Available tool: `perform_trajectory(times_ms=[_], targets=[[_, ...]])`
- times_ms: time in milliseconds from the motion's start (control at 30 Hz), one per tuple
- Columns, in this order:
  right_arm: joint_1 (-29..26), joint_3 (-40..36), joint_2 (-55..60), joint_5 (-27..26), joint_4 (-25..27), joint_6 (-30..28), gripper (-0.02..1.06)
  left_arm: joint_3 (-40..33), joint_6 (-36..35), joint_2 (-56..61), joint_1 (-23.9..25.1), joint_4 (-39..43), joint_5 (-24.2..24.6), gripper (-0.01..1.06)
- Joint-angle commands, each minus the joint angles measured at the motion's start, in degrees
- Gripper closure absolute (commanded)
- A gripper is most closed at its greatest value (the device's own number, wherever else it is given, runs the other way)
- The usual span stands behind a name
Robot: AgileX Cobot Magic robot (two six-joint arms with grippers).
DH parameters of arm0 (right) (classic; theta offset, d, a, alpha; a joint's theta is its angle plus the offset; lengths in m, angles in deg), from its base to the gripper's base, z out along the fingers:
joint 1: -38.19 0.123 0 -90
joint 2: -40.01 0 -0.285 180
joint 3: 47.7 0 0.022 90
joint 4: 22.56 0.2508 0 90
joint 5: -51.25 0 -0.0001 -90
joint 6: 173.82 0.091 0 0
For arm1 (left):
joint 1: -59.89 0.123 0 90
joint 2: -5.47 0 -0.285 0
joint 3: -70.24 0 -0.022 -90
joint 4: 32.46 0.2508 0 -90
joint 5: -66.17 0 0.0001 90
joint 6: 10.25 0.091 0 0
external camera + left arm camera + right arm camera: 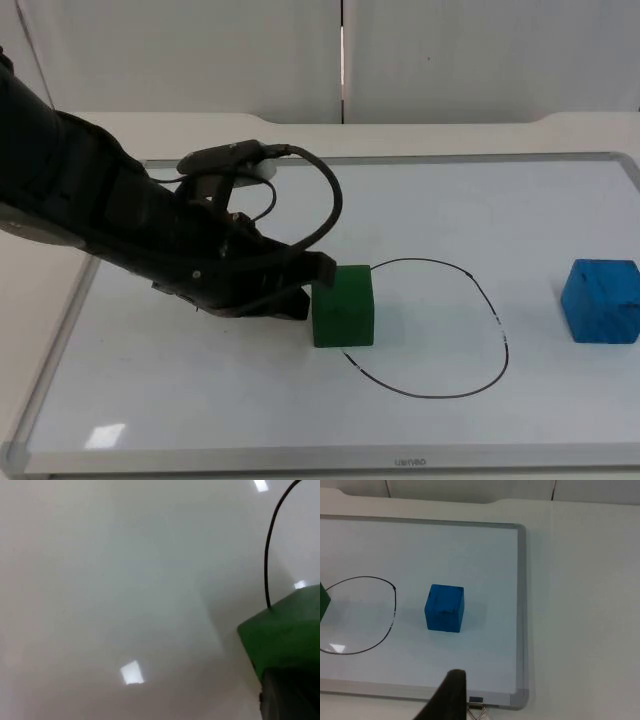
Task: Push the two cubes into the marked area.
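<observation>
The left gripper [300,295] is low on the whiteboard [200,400], pressed against the left side of the green cube [343,306]; it is shut. That cube straddles the left edge of the drawn loop [440,395], so the first push looks about half done. The next move calls for a steady shove rightward until the cube sits fully inside. The blue cube [601,300] lies well right of the loop, and the right arm waits with its gripper [451,692] above the whiteboard's near edge.
</observation>
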Motion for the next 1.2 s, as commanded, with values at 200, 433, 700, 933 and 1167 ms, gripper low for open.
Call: perform_trajectory(times_ms=[200, 433, 700, 933, 1167], targets=[[-0.4, -0.4, -0.2, -0.3, 0.1, -0.2, -0.01, 1.8, 0.9, -0.2, -0.4, -0.7, 0.0, 1.05], [-0.4, -0.4, -0.2, -0.3, 0.1, -0.2, -0.01, 1.8, 0.9, -0.2, -0.5, -0.7, 0.4, 1.05], [-0.4, -0.4, -0.2, -0.3, 0.1, -0.2, -0.01, 2.0, 1.8, -0.2, -3.3, -0.7, -0.7, 1.05], [-0.4, -0.4, -0.2, -0.3, 0.1, -0.2, -0.01, 2.2, 1.9, -0.3, -3.3, -0.7, -0.1, 1.05], [-0.4, -0.4, -0.2, -0.3, 0.1, -0.2, -0.01, 3.0, 1.9, -0.3, -3.6, -0.7, 1.8, 1.05]])
